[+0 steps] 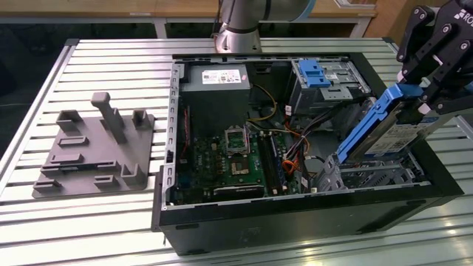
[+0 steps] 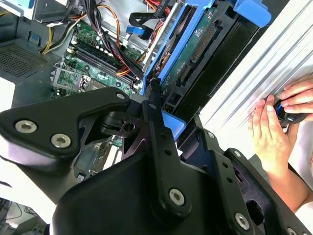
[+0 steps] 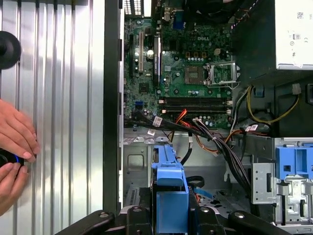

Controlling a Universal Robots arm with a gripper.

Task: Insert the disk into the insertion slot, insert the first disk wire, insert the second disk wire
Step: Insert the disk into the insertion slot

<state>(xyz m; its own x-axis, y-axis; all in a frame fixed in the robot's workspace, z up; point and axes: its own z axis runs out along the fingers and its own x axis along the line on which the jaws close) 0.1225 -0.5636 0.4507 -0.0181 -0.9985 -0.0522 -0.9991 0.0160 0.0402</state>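
Here's the ribbed aluminium table (image 1: 111, 55) under everything. In the exterior view the big black open computer case (image 1: 296, 216) takes up its surface from one round to five o'clock. At nine o'clock of the case lies the flat grey plastic fixture plate with upright pegs (image 1: 96, 149), well apart from my work. Inside the case the green motherboard (image 1: 236, 160) sits in the left part, and at four o'clock of it is the insertion slot (image 1: 377, 174), a silver perforated sheet-metal cage. The disk (image 1: 388, 138), a flat silver hard drive in a bright blue plastic carrier, stands tilted over that cage, lower end at its open top, upper end leaning toward two o'clock. My black gripper (image 1: 422, 100) is clamped on that upper end. In the first wrist view a person's hand (image 3: 17, 134) rests on the table beside the case.
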